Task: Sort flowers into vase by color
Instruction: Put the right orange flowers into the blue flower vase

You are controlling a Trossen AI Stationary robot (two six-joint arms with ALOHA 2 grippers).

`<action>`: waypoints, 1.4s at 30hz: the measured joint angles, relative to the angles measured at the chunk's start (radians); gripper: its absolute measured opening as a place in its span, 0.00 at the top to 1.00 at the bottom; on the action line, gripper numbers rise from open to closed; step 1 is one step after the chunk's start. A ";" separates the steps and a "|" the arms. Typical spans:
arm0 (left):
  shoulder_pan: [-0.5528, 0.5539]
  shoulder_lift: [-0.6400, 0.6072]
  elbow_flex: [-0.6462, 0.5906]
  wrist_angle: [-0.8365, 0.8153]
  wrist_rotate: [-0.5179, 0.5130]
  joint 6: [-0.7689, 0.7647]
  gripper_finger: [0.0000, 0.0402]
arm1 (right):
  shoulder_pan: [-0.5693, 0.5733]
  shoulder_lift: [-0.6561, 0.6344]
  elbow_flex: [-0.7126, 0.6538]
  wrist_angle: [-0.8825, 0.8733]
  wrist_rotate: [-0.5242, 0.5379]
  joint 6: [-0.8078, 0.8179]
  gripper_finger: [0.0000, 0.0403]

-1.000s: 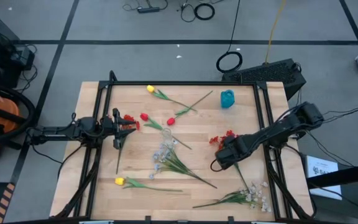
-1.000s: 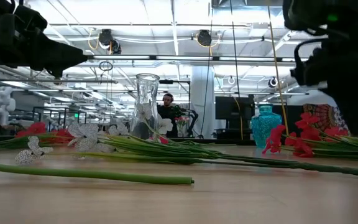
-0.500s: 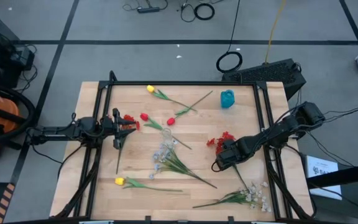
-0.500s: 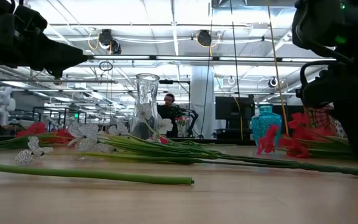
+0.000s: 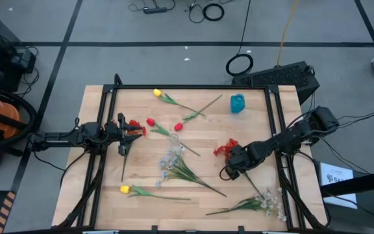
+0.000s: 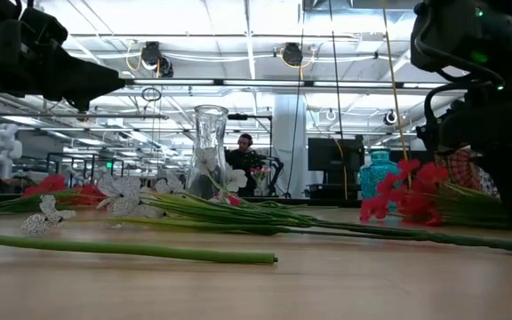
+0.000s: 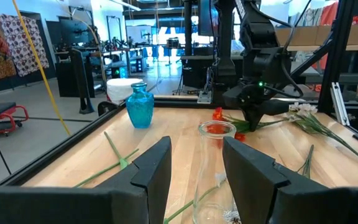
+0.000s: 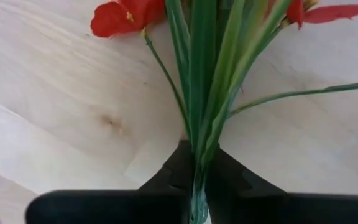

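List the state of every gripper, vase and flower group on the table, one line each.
Right gripper: shut on the red flower stem, blossoms just off the table.
Left gripper: open, beside the left red cluster.
Teal vase: upright, empty.
Glass vase: upright, empty.
Yellow tulips: lying flat.
White sprays: lying flat.

Even, bright overhead lighting; ceiling lamps [image 6: 292, 55] glare in the low view. Pale wooden table [image 5: 141, 175] shows only faint, soft shadows. Near green stalk [image 6: 123, 249] blurred; dark silhouetted arm [image 6: 43, 62] underexposed against the lit room.
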 joint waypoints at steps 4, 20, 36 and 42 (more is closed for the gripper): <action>0.000 0.000 0.000 0.000 0.000 0.000 0.63 | -0.018 0.006 0.054 0.008 0.199 -0.018 0.99; 0.000 0.000 0.000 -0.001 -0.002 0.000 0.63 | -0.232 -0.324 0.143 0.133 0.629 -0.464 1.00; 0.000 0.000 0.000 0.000 -0.002 0.000 0.63 | -0.598 -0.658 0.028 0.584 0.661 -1.118 1.00; 0.000 0.000 0.000 0.000 -0.003 0.000 0.63 | -0.775 -0.672 -0.017 0.749 0.531 -1.205 1.00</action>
